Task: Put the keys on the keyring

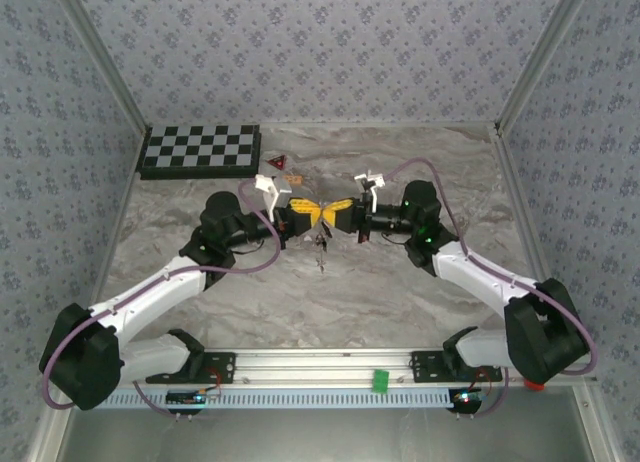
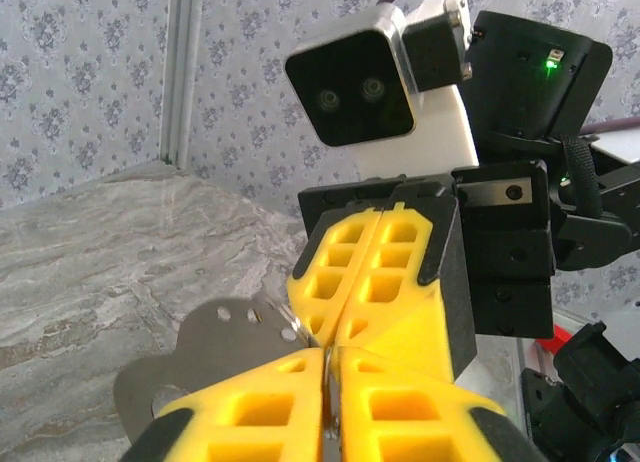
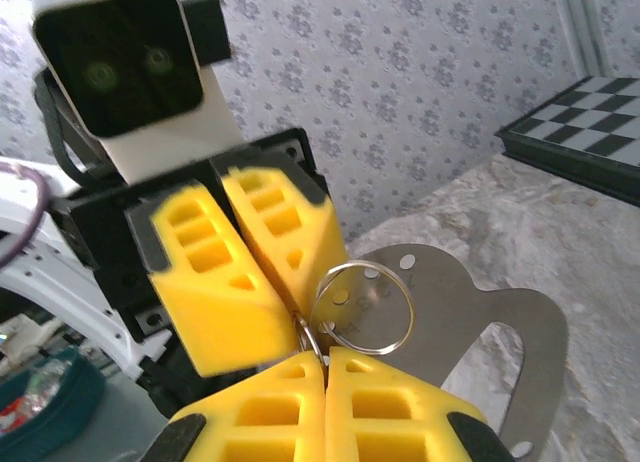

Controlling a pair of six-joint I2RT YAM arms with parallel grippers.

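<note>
Grey-blue floral wallpaper walls (image 1: pixel 300 52) on 3 sides, alu corner posts (image 1: pixel 105 57). Marbled grey tabletop (image 1: pixel 330 302) w/ checkerboard (image 1: pixel 200 150) back left, even light

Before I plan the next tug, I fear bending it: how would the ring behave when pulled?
The ring looks like thin wire: probably light and springy, not floppy. Being smooth and shiny, it may slip between the yellow fingers. The plate seems to hang from it, so it would likely swing.

Above the table (image 1: pixel 400 302), left gripper (image 1: pixel 315 215) and right gripper (image 1: pixel 331 212) meet tip to tip, keyring (image 3: pixel 362 307) between; chessboard (image 1: pixel 200 150) behind, left.
</note>
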